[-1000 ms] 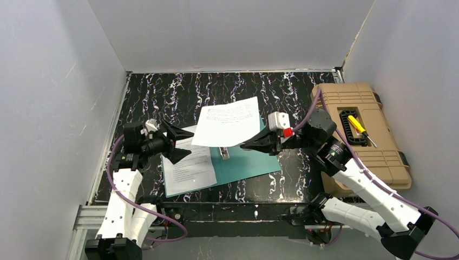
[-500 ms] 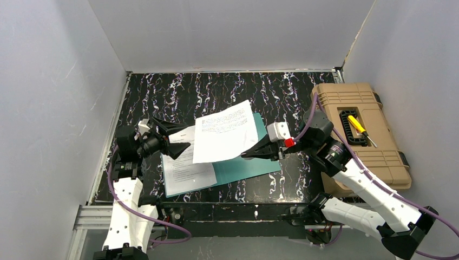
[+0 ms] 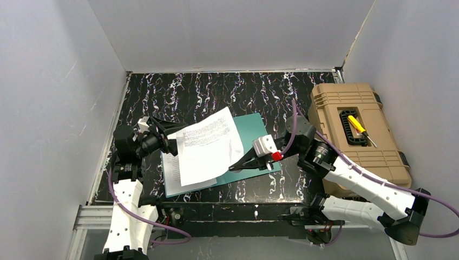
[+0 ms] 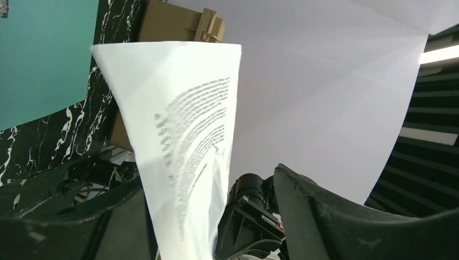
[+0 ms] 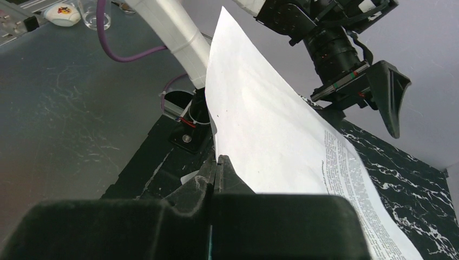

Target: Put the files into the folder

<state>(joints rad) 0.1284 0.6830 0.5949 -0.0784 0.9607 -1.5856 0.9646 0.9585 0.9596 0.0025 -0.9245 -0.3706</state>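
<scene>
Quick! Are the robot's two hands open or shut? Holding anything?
Left gripper: jaws open, the paper between them, not pinched.
Right gripper: jaws shut on the paper.

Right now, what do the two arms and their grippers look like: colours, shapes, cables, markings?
The left arm and right arm have white shells between black joints. A purple cable runs along each. The left gripper and right gripper are black, with tapered fingers. The right wrist carries a white block with a red mark.
</scene>
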